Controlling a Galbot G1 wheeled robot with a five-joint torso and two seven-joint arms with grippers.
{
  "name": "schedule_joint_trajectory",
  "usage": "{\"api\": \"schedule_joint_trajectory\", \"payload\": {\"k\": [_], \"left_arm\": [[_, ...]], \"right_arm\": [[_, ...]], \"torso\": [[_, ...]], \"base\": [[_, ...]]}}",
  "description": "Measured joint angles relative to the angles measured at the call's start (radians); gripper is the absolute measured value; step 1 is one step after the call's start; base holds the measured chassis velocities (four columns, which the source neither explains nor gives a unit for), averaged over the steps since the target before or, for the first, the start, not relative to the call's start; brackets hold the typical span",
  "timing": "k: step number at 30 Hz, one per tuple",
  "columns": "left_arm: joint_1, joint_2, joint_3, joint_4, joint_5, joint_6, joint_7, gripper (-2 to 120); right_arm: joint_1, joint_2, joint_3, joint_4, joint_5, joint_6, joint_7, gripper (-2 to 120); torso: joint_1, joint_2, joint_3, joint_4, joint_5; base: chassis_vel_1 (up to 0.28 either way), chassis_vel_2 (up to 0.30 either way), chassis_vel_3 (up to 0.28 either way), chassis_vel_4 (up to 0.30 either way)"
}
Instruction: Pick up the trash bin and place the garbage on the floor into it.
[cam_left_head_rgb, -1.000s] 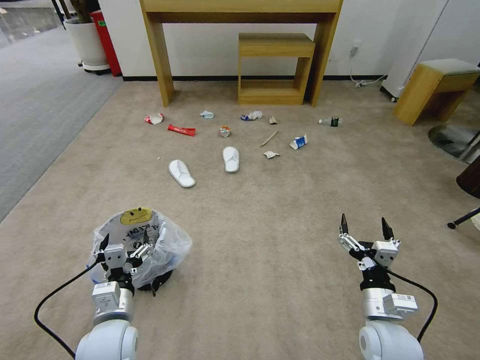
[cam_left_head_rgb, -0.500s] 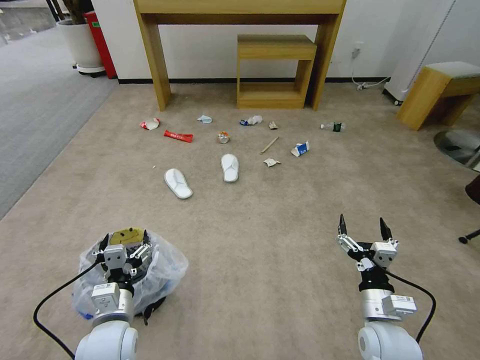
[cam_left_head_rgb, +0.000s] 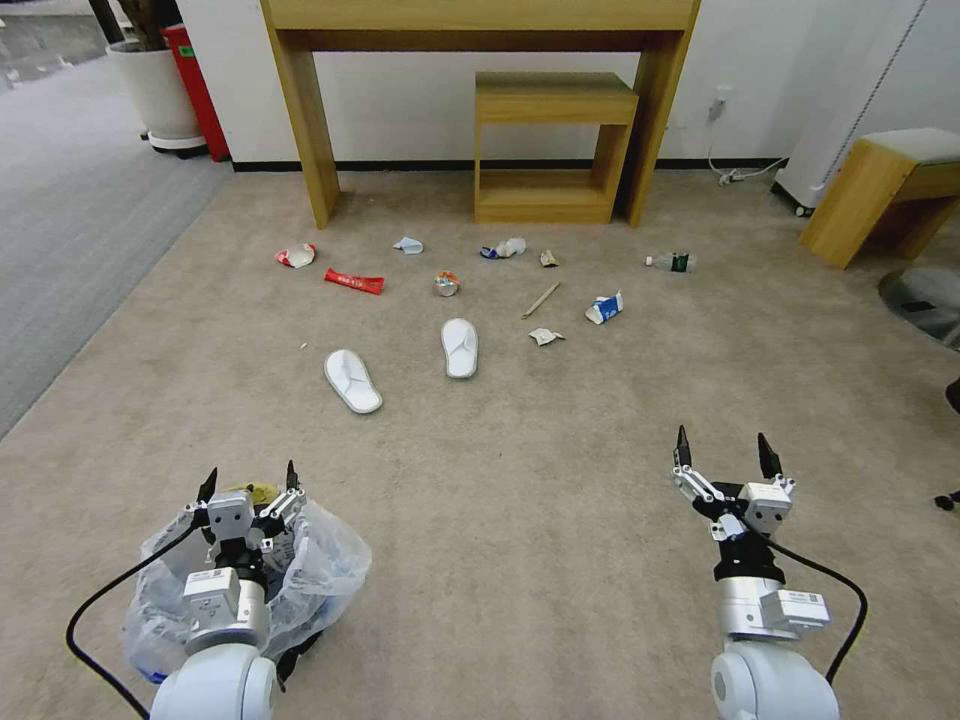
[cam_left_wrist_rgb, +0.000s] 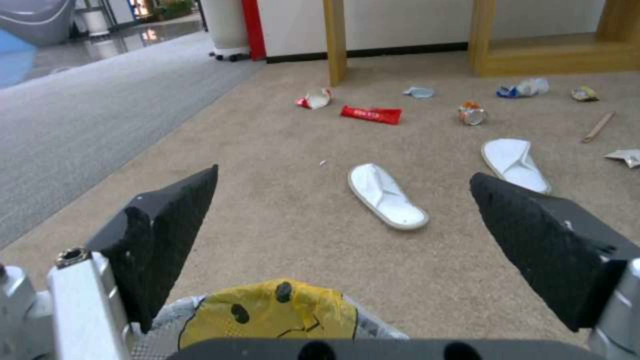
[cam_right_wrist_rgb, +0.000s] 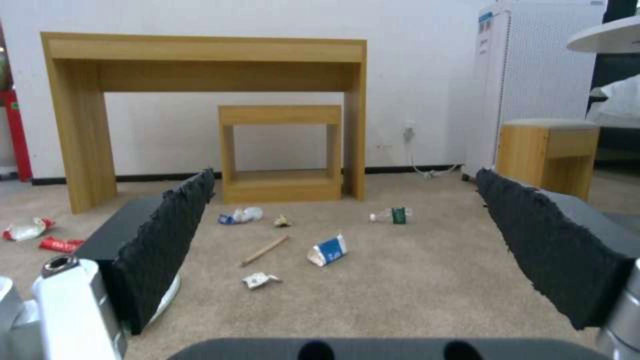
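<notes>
The trash bin, dark and lined with a clear crinkly bag, stands on the beige floor at my lower left. My left gripper hangs open over its far rim, and the yellow smiley shows just below the fingers. Garbage lies ahead: two white slippers, a red wrapper, a crushed can, a wooden stick, crumpled paper, a blue-white carton and a small bottle. My right gripper is open and holds nothing, above bare carpet at the lower right.
A tall wooden console with a low wooden shelf under it stands against the back wall. A wooden stool is at the right, with a round chair base near it. A red bin, white plant pot and grey ribbed carpet lie left.
The whole picture has shifted as the camera moved forward. The litter sits lower and closer, and the bin has slid down beneath my left wrist. Both grippers stay open.
</notes>
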Motion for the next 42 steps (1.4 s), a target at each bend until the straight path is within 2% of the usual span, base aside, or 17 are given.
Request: {"api": "schedule_joint_trajectory", "payload": {"k": [15, 42], "left_arm": [[0.004, 0.000, 0.000, -0.007, -0.001, 0.000, 0.000, 100], [0.009, 0.000, 0.002, -0.008, 0.004, -0.004, 0.000, 100]], "right_arm": [[-0.011, 0.008, 0.005, 0.007, -0.007, 0.002, -0.018, 100], [-0.018, 0.013, 0.012, 0.002, -0.027, 0.014, -0.025, 100]], "torso": [[0.000, 0.000, 0.000, 0.0000, 0.0000], [0.000, 0.000, 0.000, -0.0001, 0.0000]], "base": [[0.004, 0.002, -0.002, -0.003], [0.081, 0.088, -0.085, -0.088]]}}
